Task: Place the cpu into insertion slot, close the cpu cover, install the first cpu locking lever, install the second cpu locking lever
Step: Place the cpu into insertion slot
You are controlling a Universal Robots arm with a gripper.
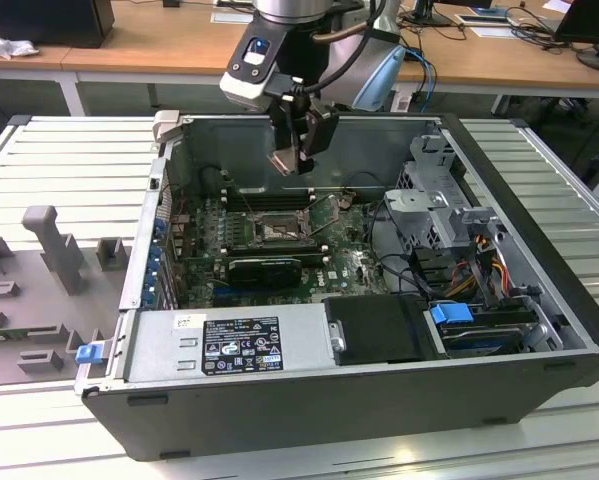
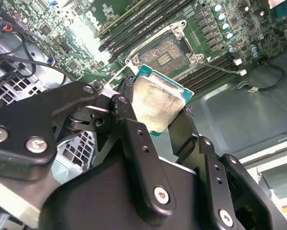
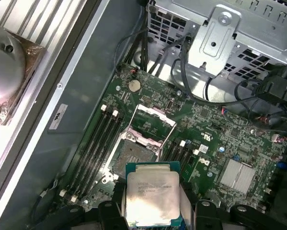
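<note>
An open dark grey metal computer case (image 1: 309, 400) is laid on its side on a grey ribbed metal counter (image 1: 59, 170), nearest in the exterior view. A silvery box-shaped power supply (image 1: 229, 345) is set along the case's near wall. Beyond it, a green circuit board (image 1: 349, 265) is spread over the case floor, and a long black expansion card (image 1: 264, 267) is seated across it.

Just past that card, the small square insertion slot with a dark centre and silvery rim (image 1: 277, 232) is left uncovered, as is also seen in both wrist views (image 2: 165, 57) (image 3: 133, 155). In the first wrist view, the thin silvery metal frame of the cpu cover (image 3: 156, 115) is seen tilted up and open at one edge of the slot.

Above the slot and clear of the board, the black two-fingered hand (image 1: 294, 160) (image 2: 157, 122) (image 3: 153, 213) is carried by a grey robot arm (image 1: 279, 15). The small flat square cpu with a silver-grey metal top (image 1: 283, 160) (image 2: 157, 103) (image 3: 153, 194) is pinched by its opposite edges between the fingers. It is held in the air, not yet seated in the slot. Its metal top is seen dulled and smeared in the second wrist view.

Farthest back, pale wooden desks (image 1: 149, 40) are ranged behind the case
</note>
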